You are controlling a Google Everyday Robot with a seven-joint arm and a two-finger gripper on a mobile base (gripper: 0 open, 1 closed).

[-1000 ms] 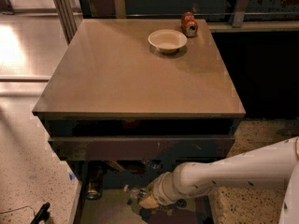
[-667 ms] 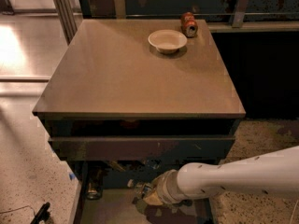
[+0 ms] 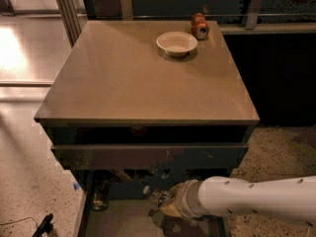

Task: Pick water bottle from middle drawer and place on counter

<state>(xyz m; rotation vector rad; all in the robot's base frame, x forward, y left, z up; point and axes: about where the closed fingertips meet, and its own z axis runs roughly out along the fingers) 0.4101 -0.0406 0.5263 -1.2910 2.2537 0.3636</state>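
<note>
White-sleeved arm reaches into the middle drawer (image 3: 118, 222) from the right; pincer (image 3: 167, 206) low inside, its jaws shut. We judge the water bottle (image 3: 157, 196) just left of its tip, long axis unclear.

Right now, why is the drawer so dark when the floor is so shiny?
In the camera view, light glares off the floor at far left; the counter only gleams softly; it sits above and shades the middle drawer, so the tool down in it looks dim; the bowl casts a small shadow.
</note>
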